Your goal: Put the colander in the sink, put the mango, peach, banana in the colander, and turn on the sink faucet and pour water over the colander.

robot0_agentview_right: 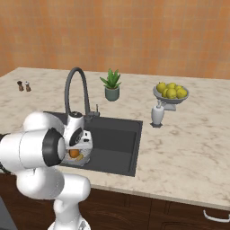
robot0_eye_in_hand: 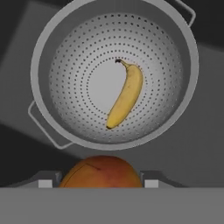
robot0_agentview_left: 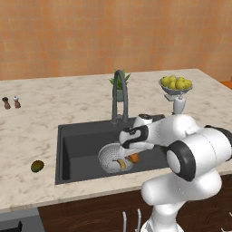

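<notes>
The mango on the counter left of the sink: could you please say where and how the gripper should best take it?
Grip the mango across its short middle, coming straight down from above: it lies flat on the open counter, an oval with nothing beside it.

banana (robot0_eye_in_hand: 126,95) in colander (robot0_eye_in_hand: 65,52), colander in sink (robot0_agentview_left: 77,149), mango (robot0_agentview_left: 37,166) on counter (robot0_agentview_left: 27,131)

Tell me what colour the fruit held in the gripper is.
Orange: the peach, clearest in the hand view.

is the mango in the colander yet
No, the mango lies on the counter left of the sink, outside the colander.
</notes>
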Robot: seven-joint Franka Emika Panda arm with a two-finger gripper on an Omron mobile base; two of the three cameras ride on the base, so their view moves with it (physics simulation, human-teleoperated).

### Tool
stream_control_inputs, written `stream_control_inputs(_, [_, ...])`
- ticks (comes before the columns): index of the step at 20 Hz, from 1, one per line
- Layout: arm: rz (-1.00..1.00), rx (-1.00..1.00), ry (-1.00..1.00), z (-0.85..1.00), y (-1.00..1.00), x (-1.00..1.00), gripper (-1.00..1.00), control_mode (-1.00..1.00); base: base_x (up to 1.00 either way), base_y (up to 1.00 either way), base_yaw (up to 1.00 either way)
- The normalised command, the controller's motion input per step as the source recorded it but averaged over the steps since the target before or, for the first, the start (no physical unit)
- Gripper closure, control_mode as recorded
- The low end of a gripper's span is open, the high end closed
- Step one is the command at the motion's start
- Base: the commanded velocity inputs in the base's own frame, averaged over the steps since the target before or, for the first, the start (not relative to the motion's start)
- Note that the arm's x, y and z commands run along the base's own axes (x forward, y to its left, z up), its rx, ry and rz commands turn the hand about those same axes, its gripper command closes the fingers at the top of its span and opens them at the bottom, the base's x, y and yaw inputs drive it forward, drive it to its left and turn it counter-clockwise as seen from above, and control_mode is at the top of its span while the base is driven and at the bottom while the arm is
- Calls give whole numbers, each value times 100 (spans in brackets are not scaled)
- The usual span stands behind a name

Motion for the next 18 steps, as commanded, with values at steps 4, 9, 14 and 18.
stream_control_inputs(4, [2,0,-1,-35,8,34,100,-100,0,0,0])
stream_control_inputs(9, [1,0,-1,-33,6,35,100,-100,0,0,0])
stream_control_inputs(14, [2,0,-3,-36,0,16,100,-100,0,0,0])
stream_control_inputs(18, [2,0,-3,-28,3,16,100,-100,0,0,0])
